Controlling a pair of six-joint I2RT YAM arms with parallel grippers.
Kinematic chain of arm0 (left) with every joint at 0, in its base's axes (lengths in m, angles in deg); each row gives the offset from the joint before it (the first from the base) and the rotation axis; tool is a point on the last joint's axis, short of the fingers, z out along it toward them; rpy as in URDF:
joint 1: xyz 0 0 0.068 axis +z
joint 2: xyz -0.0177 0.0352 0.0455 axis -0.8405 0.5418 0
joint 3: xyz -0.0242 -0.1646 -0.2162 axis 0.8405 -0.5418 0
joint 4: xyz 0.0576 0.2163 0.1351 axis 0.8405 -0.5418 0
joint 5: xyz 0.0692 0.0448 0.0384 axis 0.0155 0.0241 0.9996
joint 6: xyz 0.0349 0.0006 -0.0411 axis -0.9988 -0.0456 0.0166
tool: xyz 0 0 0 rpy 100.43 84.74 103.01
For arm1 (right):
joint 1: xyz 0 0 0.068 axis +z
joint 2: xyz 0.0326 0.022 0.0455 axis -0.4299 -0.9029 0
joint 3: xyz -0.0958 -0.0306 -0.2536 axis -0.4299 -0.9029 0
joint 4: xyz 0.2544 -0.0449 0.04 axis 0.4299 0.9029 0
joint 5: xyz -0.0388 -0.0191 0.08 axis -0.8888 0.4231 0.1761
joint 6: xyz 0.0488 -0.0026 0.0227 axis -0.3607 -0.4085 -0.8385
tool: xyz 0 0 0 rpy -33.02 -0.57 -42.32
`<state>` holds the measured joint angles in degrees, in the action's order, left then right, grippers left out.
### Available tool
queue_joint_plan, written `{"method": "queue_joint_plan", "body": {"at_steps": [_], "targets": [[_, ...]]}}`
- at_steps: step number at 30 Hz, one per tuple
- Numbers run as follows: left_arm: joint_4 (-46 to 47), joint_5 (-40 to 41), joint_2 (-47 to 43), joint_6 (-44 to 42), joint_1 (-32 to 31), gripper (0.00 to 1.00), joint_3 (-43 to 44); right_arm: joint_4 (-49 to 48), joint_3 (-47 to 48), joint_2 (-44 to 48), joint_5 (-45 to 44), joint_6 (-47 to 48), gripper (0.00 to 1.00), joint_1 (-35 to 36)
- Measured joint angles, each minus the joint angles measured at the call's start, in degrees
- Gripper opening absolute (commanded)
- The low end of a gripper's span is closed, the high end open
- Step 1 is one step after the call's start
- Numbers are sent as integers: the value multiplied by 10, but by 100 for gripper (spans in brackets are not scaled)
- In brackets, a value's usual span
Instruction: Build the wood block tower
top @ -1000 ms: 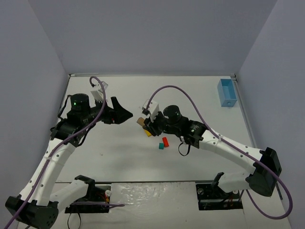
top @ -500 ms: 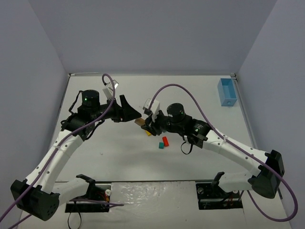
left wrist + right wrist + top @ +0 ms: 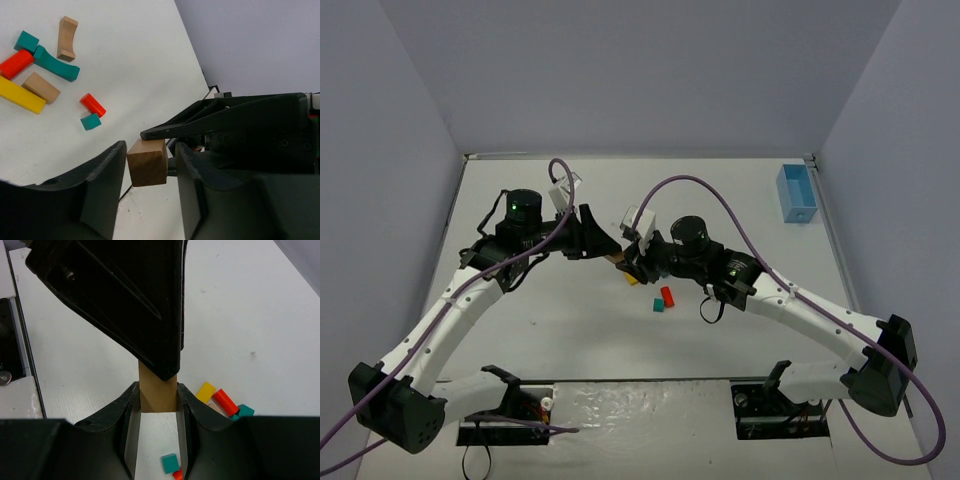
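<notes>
block [image 3: 146,162] tan, plain wood, square-ended; right jaws grasping it; left jaws flank it, grip unclear

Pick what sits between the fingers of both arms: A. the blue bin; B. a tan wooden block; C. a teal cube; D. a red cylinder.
B: the tan wooden block sits between the left fingers in the left wrist view and the right fingers in the right wrist view.

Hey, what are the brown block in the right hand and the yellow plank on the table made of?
Brown block: likely bare wood; matte, unpainted brown faces, crisp cut edges. Yellow plank: probably wood under opaque yellow paint; no grain shows, so plastic cannot be ruled out.
</notes>
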<state>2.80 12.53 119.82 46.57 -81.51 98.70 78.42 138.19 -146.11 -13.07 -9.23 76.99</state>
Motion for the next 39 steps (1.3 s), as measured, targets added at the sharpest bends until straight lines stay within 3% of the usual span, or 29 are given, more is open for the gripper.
{"method": "queue_joint_plan", "body": {"at_steps": [2, 5, 7, 10, 12, 13, 16, 19, 25, 30, 39], "targets": [[-5, 2, 2, -1, -1, 29, 0, 0, 0, 0, 0, 1, 0, 0], [-8, 5, 3, -1, -1, 13, 0, 0, 0, 0, -3, 3, 0, 0], [-10, 7, 3, 5, -1, 1, 0, 1, 0, 0, -9, 7, 6, 1], [-12, 9, 3, 6, -1, 0, 0, 2, 0, 0, -14, 11, 26, 3], [-18, 16, 3, 2, -3, 0, 1, 3, 0, 0, -17, 11, 55, 3], [-26, 24, 3, -3, -4, 0, 2, 2, 0, 0, -20, 11, 64, 3], [-69, 59, 5, -27, -4, 0, 9, -3, 0, 0, -34, 15, 78, 3], [-124, 131, 10, -67, -4, 0, 29, -5, -4, 1, -59, 13, 85, 3], [-182, 288, 24, -146, 0, 0, 48, -1, -41, 26, -123, -11, 89, -19], [-194, 397, 71, -206, 19, 0, 48, 12, -68, 57, -174, -58, 88, -81], [-95, 427, 133, -279, 142, 0, -27, 37, -124, 64, -231, -123, 88, -132]]}}
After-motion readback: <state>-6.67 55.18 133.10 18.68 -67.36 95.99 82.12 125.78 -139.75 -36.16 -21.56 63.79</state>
